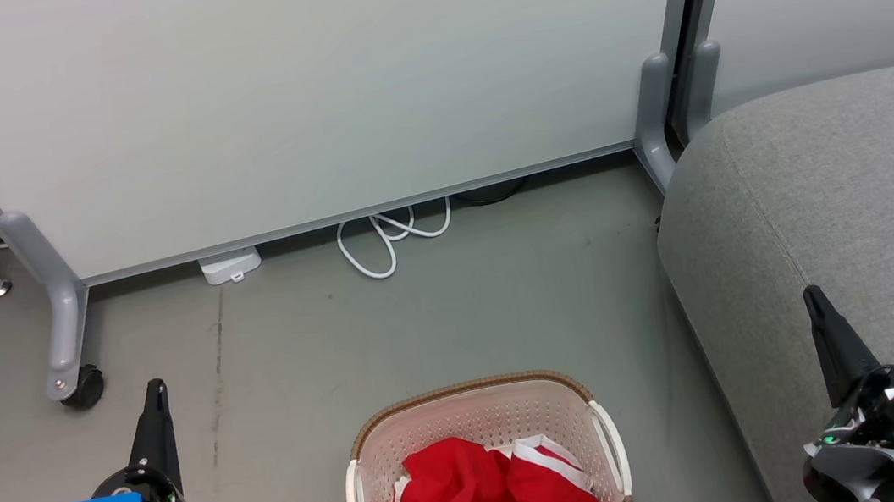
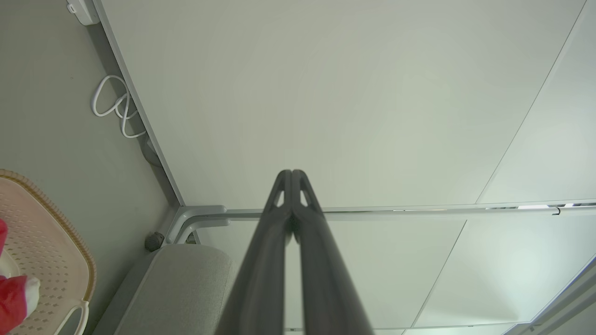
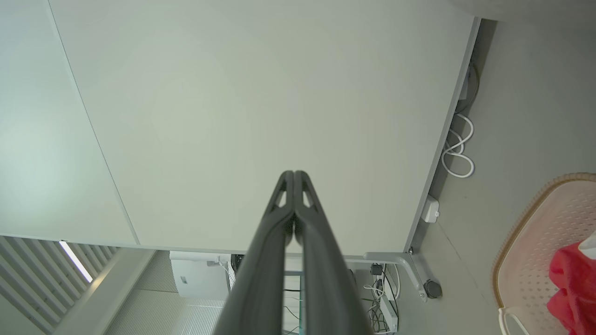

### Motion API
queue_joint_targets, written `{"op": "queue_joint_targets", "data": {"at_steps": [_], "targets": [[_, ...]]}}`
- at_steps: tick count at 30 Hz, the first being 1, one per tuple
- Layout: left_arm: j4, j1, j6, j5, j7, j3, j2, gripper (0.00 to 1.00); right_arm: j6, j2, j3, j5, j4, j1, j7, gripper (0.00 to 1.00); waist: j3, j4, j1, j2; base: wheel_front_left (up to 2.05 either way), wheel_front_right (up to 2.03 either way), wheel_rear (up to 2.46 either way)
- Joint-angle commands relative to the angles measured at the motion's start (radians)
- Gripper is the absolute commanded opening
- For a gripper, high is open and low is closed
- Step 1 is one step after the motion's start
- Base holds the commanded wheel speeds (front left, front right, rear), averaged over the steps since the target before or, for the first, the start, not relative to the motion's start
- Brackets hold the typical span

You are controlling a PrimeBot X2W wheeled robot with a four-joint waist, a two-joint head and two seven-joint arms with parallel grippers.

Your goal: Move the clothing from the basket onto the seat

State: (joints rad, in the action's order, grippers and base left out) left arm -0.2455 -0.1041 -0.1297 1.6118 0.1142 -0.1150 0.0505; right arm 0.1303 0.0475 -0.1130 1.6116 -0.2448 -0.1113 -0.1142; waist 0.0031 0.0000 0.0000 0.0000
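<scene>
I have my left gripper with its fingers pressed together on nothing, and my right gripper is likewise closed and empty. The clothing lies heaped in the basket, between the two grippers. The seat spreads behind my right gripper, just beside the basket.

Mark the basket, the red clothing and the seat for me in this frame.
basket (image 1: pixel 472 383): head view, on the far stretch of its brown rim.
clothing (image 1: pixel 459 488): head view, on the red fabric heaped inside the basket.
seat (image 1: pixel 847 176): head view, on the grey upholstered top.
</scene>
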Motion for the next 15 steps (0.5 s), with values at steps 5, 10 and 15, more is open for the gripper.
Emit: {"op": "queue_joint_targets", "data": {"at_steps": [5, 10, 15], "targets": [[0.005, -0.010, -0.002, 0.002, 0.002, -0.001, -0.001, 0.00, 0.001, 0.006, -0.001, 0.003, -0.001, 0.003, 0.001, 0.00, 0.000, 0.000, 0.0000, 0.0000, 0.00, 0.00, 0.00], [0.005, -0.010, -0.002, 0.002, 0.002, -0.001, -0.001, 0.00, 0.001, 0.006, -0.001, 0.003, -0.001, 0.003, 0.001, 0.00, 0.000, 0.000, 0.0000, 0.0000, 0.00, 0.00, 0.00], [0.005, -0.010, -0.002, 0.002, 0.002, -0.001, -0.001, 0.00, 0.001, 0.006, -0.001, 0.003, -0.001, 0.003, 0.001, 0.00, 0.000, 0.000, 0.0000, 0.0000, 0.00, 0.00, 0.00]]}}
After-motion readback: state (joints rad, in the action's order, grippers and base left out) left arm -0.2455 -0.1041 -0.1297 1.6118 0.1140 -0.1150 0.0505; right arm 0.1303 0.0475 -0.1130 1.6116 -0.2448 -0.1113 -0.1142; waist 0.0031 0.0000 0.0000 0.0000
